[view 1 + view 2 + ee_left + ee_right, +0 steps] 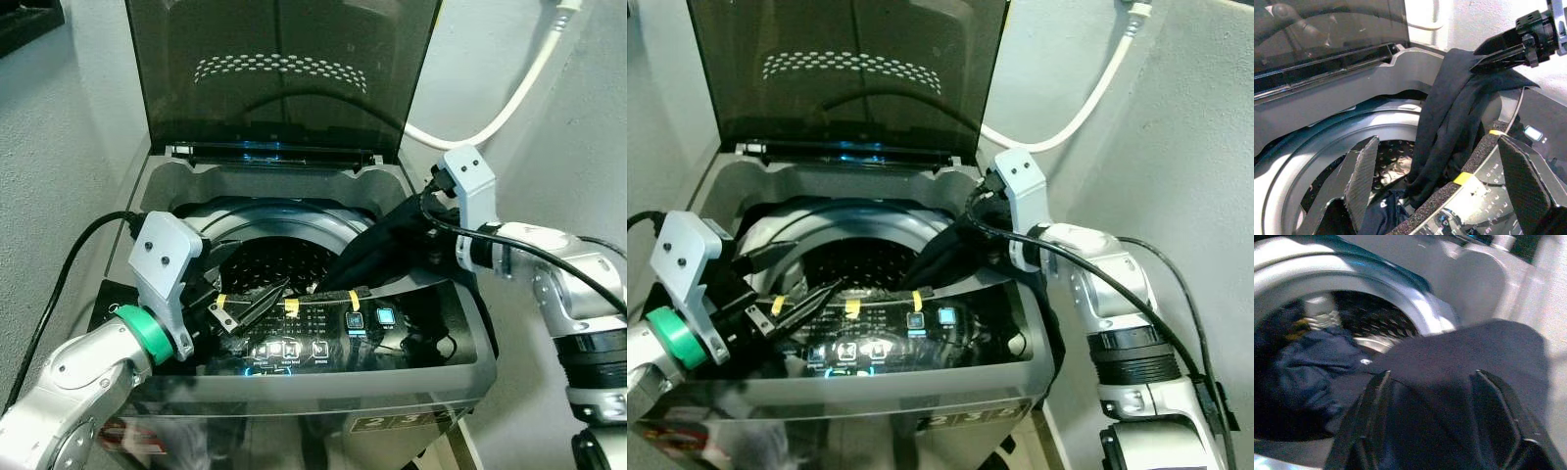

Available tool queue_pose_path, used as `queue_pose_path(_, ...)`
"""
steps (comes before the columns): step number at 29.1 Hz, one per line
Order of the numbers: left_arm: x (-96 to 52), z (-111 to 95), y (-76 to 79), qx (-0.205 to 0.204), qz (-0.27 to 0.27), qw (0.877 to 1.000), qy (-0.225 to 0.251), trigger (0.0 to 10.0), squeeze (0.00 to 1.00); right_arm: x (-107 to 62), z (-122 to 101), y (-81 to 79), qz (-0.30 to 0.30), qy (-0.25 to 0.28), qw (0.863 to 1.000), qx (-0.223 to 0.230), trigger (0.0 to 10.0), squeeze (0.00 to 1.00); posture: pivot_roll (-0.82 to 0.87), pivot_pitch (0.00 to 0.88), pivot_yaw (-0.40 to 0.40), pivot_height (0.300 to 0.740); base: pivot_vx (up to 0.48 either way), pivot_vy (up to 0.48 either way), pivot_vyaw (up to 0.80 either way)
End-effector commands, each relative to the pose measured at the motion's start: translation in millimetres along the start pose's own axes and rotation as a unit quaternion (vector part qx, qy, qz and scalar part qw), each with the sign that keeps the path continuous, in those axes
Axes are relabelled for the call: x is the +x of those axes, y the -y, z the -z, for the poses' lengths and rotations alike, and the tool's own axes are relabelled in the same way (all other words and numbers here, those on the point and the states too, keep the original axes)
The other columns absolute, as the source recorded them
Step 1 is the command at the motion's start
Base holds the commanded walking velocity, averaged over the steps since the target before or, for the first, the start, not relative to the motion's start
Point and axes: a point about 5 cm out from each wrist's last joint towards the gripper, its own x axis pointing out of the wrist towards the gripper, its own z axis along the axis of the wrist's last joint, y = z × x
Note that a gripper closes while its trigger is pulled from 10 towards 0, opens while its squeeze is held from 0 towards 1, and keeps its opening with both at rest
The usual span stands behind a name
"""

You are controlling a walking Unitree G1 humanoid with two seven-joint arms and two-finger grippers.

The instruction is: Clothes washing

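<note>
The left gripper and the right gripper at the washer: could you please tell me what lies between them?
In the left eye view, a black garment near the right gripper drapes over the drum's rim toward the open left gripper.

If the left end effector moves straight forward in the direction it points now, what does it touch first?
Probably the dark garment draped over the drum rim near the right end effector; depth is uncertain, so the left end effector might pass it.

A black garment [1449, 122] near the right end effector [1488, 56] hangs into the washer drum [1396, 156]. The left end effector's fingers [1364, 176] are spread apart; possibly more dark clothing lies below.
</note>
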Motion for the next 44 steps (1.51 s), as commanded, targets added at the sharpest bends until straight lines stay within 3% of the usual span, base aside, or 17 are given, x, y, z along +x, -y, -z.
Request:
queue_pose_path(1, 1.3, 2.7, 2.8, -0.007, 0.013, 1.0, -0.006, 10.0, 0.0, -3.3, -0.9, 9.6, 0.039, 0.003, 0.999, 0.001, 10.0, 1.0, 0.13, 0.079, -0.007, 0.74, 0.0, 0.0, 0.0)
queue_pose_path(11, 0.8, 2.5, 2.4, -0.006, 0.012, 1.0, -0.007, 10.0, 0.0, -9.7, -8.1, 16.1, 0.096, 0.035, 0.994, 0.04, 10.0, 1.0, 0.13, 0.08, -0.013, 0.74, 0.0, 0.0, 0.0)
queue_pose_path(18, -0.1, 2.7, 2.2, -0.005, 0.01, 1.0, -0.009, 10.0, 0.0, -6.1, 5.1, 10.3, 0.091, 0.02, 0.986, 0.136, 10.0, 1.0, 0.14, 0.077, -0.012, 0.74, 0.0, 0.0, 0.0)
queue_pose_path(23, 0.0, 2.6, 2.2, -0.004, 0.012, 1.0, -0.009, 10.0, 0.0, -3.3, 8.5, 11.2, 0.121, 0.007, 0.978, 0.167, 10.0, 1.0, 0.13, 0.069, -0.008, 0.74, 0.0, 0.0, 0.0)
queue_pose_path(24, 0.4, 2.6, 2.5, -0.004, 0.014, 1.0, -0.009, 10.0, 0.0, -0.7, 10.5, 10.9, 0.144, -0.008, 0.975, 0.169, 10.0, 0.0, 0.13, 0.064, -0.006, 0.74, 0.0, 0.0, 0.0)
queue_pose_path(28, 1.5, 2.5, 3.1, -0.003, 0.017, 1.0, -0.009, 10.0, 0.0, 4.0, 16.6, 6.4, 0.201, -0.053, 0.97, 0.129, 10.0, 0.0, 0.13, 0.062, -0.005, 0.74, 0.0, 0.0, 0.0)
queue_pose_path(34, 1.5, 2.4, 3.3, -0.002, 0.019, 1.0, -0.01, 10.0, 0.0, 5.3, 20.7, -0.1, 0.206, -0.082, 0.968, 0.119, 10.0, 0.0, 0.14, 0.062, -0.003, 0.74, 0.0, 0.0, 0.0)
queue_pose_path(39, 1.7, 2.4, 3.5, -0.001, 0.019, 1.0, -0.011, 10.0, 0.0, 6.9, 23.6, -4.7, 0.199, -0.099, 0.965, 0.136, 10.0, 0.0, 0.14, 0.062, -0.003, 0.74, 0.0, 0.0, 0.0)
queue_pose_path(40, 1.8, 2.5, 3.5, -0.001, 0.019, 1.0, -0.011, 10.0, 0.0, 7.5, 24.5, -5.6, 0.197, -0.104, 0.964, 0.147, 5.5, 0.0, 0.14, 0.062, -0.003, 0.74, 0.0, 0.0, 0.0)
queue_pose_path(42, 1.8, 2.5, 3.5, 0.0, 0.019, 1.0, -0.011, 10.0, 0.0, 7.9, 25.0, -6.1, 0.197, -0.108, 0.962, 0.154, 5.5, 0.0, 0.14, 0.062, -0.003, 0.74, 0.0, 0.0, 0.0)
queue_pose_path(43, 1.9, 2.3, 3.3, 0.0, 0.019, 1.0, -0.011, 10.0, 0.0, 8.4, 25.2, -6.7, 0.193, -0.111, 0.961, 0.163, 3.3, 0.0, 0.14, 0.07, -0.004, 0.74, 0.0, 0.0, 0.0)
queue_pose_path(44, 1.9, 2.1, 3.2, 0.0, 0.018, 1.0, -0.011, 10.0, 0.0, 8.9, 25.8, -7.2, 0.189, -0.118, 0.958, 0.178, 2.5, 0.0, 0.14, 0.072, -0.004, 0.74, 0.0, 0.0, 0.0)
